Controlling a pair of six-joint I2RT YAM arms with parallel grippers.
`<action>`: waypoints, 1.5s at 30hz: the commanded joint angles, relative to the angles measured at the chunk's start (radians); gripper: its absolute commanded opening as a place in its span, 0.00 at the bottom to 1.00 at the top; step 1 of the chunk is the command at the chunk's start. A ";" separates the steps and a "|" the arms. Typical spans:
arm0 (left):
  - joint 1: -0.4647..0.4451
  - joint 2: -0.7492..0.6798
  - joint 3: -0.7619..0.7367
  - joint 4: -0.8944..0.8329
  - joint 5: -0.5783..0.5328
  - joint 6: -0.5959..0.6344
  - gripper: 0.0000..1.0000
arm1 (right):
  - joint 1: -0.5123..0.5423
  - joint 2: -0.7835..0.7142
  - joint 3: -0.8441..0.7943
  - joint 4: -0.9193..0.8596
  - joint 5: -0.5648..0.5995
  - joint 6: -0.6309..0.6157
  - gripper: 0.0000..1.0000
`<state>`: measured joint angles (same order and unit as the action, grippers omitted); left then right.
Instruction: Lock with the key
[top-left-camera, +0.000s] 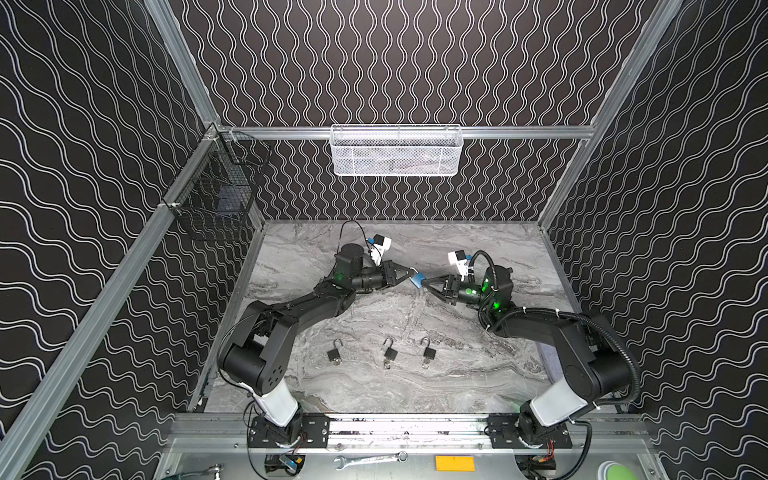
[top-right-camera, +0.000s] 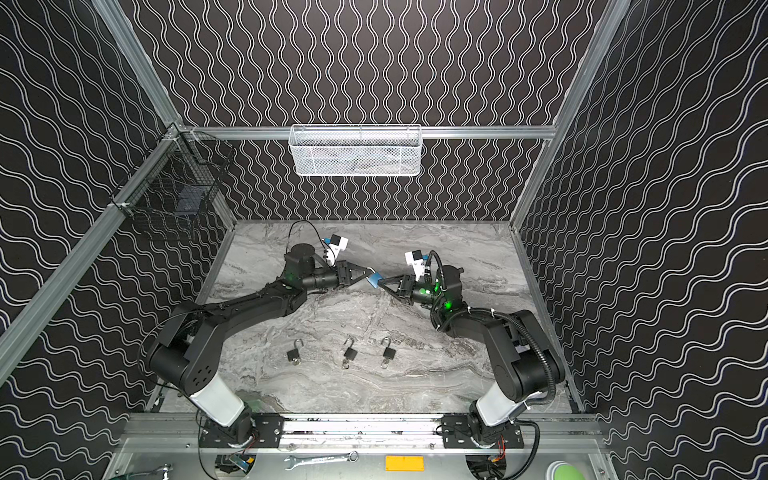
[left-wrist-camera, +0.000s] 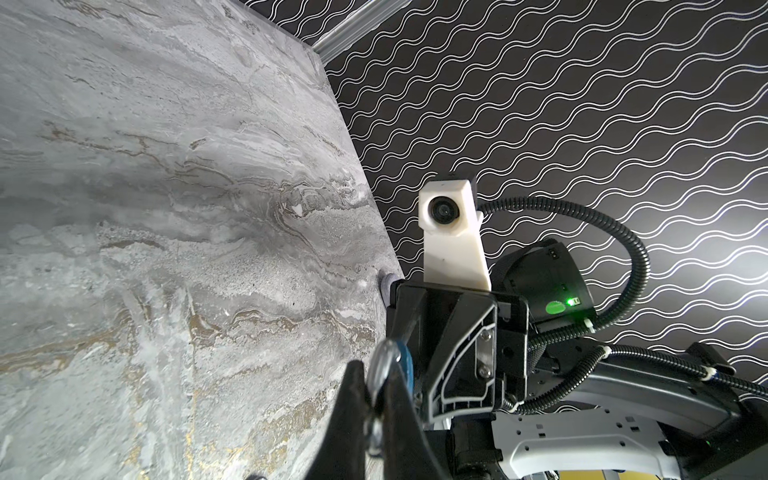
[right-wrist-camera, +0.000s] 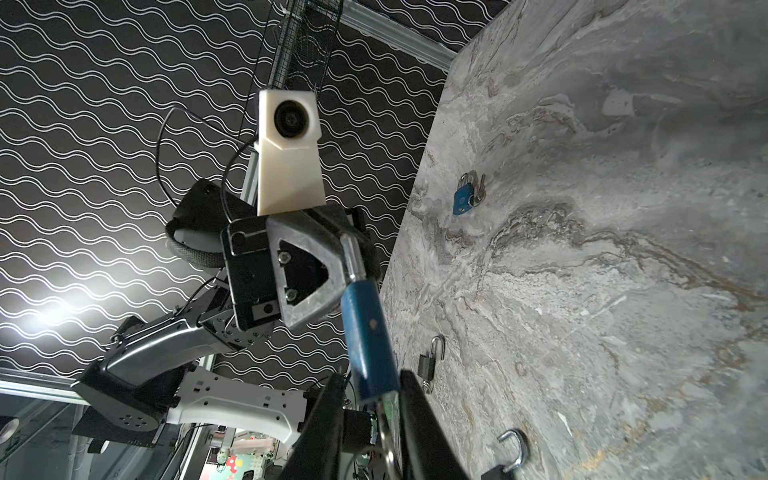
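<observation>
Blue padlock (top-left-camera: 417, 279) with a silver shackle (right-wrist-camera: 351, 257) is hanging over the middle of the grey marble-patterned table (top-left-camera: 374, 386), between my two grippers. On the far rail a white mesh basket (top-left-camera: 395, 128) is holding greyish shapes I cannot make out. On the left wall a black wire basket (top-left-camera: 195, 208) is holding one dark block (top-left-camera: 227, 195).

My left gripper (top-left-camera: 409, 272) is pinching the shackle tight. My right gripper (top-left-camera: 424, 284) is part open around the blue padlock's bottom end, where a key ring (right-wrist-camera: 388, 451) is dangling. Whether those fingers are around the key or the body I cannot tell.

Three small black padlocks with open shackles (top-left-camera: 334, 355) (top-left-camera: 390, 354) (top-left-camera: 429, 354) are lying in a row nearer me, well apart from the grip. A second blue padlock with keys (right-wrist-camera: 464, 199) is lying on the table, showing in the right wrist view alone.
</observation>
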<state>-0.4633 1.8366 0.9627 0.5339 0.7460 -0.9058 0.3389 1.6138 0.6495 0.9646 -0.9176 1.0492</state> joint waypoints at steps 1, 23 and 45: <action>0.008 0.007 0.002 -0.005 -0.048 0.022 0.00 | 0.001 -0.018 0.003 0.054 -0.029 -0.017 0.25; 0.011 0.015 -0.004 0.058 -0.060 -0.042 0.00 | 0.002 -0.031 -0.014 0.062 -0.027 -0.017 0.20; 0.011 0.001 -0.016 0.112 -0.054 -0.093 0.00 | 0.004 -0.035 -0.021 0.063 -0.027 -0.013 0.10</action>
<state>-0.4568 1.8355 0.9489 0.5915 0.7444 -0.9951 0.3397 1.5864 0.6250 0.9699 -0.9001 1.0325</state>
